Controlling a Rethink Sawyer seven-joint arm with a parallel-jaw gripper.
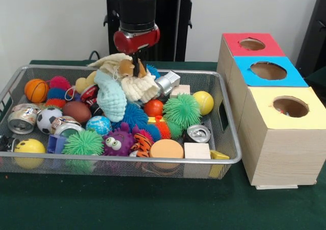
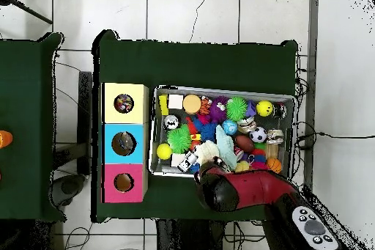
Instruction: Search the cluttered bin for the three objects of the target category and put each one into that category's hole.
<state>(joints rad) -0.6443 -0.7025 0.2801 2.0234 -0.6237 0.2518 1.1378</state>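
Observation:
The cluttered bin [image 1: 228,160] is a wide silver wire-mesh tray on the green table; it also shows in the overhead view [image 2: 286,97]. It is full of balls, spiky toys, cans, blocks and plush toys. My gripper [image 1: 133,61] hangs under the red wrist [image 1: 136,39] over the bin's far middle. It is down among a cream plush toy [image 1: 114,62] and a teal knit toy [image 1: 111,101], which hide its tips. Three wooden boxes with round holes stand beside the bin: red top [image 1: 252,44], blue top [image 1: 268,70], yellow top [image 1: 290,106].
In the bin lie a basketball [image 1: 36,90], a soccer ball [image 1: 48,119], a yellow ball [image 1: 204,102], a green spiky ball [image 1: 182,110], a crushed can [image 1: 197,133], a wooden block [image 1: 197,151] and a purple googly-eyed toy [image 1: 118,142]. In the overhead view the arm [image 2: 242,188] covers the bin's near edge.

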